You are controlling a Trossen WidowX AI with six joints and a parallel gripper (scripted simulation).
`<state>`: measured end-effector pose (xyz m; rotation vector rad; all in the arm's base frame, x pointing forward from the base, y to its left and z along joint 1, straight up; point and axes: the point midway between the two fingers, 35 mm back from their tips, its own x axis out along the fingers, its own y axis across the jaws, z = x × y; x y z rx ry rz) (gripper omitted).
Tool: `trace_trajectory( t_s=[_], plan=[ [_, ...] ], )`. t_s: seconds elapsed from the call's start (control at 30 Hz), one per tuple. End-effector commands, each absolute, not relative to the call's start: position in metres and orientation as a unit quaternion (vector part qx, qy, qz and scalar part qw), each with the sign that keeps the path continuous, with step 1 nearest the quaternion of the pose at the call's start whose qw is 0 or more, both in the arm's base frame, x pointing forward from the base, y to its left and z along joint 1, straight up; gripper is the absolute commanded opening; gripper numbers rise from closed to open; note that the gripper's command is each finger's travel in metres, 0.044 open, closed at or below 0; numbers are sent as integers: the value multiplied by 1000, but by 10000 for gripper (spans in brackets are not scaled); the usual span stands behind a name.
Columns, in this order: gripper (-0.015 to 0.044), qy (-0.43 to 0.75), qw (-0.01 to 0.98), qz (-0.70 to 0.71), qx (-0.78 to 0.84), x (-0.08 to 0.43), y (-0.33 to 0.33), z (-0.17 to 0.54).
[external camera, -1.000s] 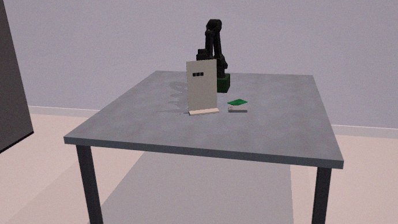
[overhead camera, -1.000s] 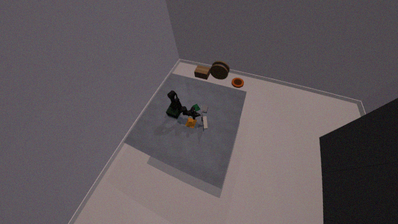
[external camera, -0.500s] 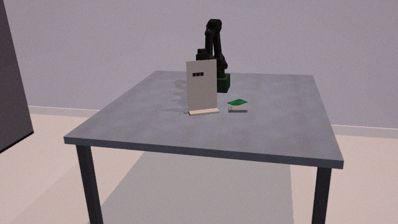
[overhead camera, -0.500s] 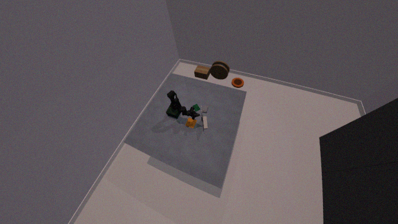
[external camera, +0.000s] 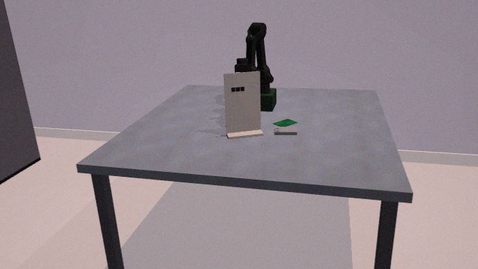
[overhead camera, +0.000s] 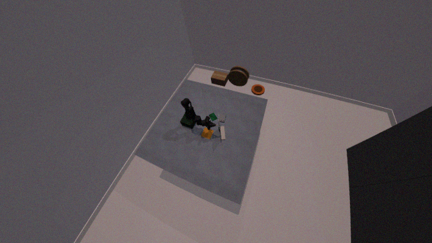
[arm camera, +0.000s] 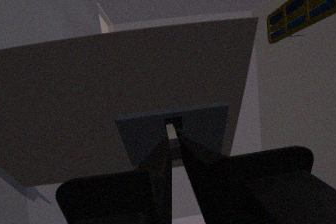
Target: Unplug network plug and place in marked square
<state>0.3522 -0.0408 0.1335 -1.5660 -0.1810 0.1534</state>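
The gripper (overhead camera: 214, 124) (arm camera: 173, 141) is pinched shut on the plug (arm camera: 175, 145), a finger to each side. The plug lies in front of the socket (arm camera: 174, 120), its pale top strip, which I take for the tab (arm camera: 176, 132), running towards the dark opening. Whether the tab is down, or how much of the plug is seated, I cannot tell.

The step in hand looks to be the unlocking and the start of the pull. Keep the squeeze firm and even, with the tab pressed down throughout; if it springs up, the latch may catch and the pull would drag on the panel (overhead camera: 222, 132) (external camera: 242, 108) (arm camera: 110, 85). Draw back square to the plate (arm camera: 205, 125) around the socket, with no twist or sideways lean, slowly at first. Should the plug resist, ease off and press the tab again rather than tug harder. Lift or turn only once its nose is fully out.

Off to the sides on the table (overhead camera: 235, 170) (external camera: 246, 156) lie a green square (overhead camera: 213, 116) (external camera: 285, 123) and an orange patch (overhead camera: 207, 133); which one is the marked square I cannot tell. Beyond the green square, near the panel, the pale block (overhead camera: 222, 119) (external camera: 285, 132) is best given room.
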Motion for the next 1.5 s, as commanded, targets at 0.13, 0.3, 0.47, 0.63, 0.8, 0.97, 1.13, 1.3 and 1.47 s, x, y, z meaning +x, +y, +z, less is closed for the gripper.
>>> trace_trajectory(
  t_s=[0.13, 0.3, 0.47, 0.63, 0.8, 0.97, 1.13, 1.3, 1.47],
  plan=[
    [0, -83, 701, 70, -705, 347, -43, 133],
    [0, -83, 700, 70, -705, 345, -45, 133],
    [0, -82, 700, 70, -705, 342, -47, 133],
    [0, -82, 700, 70, -706, 340, -48, 133],
    [0, -82, 700, 70, -706, 338, -50, 133],
    [0, -82, 700, 70, -706, 335, -52, 133],
    [0, -82, 700, 70, -706, 333, -54, 133],
    [0, -82, 700, 70, -706, 331, -55, 133],
    [0, -82, 700, 70, -706, 329, -57, 133]
  ],
)
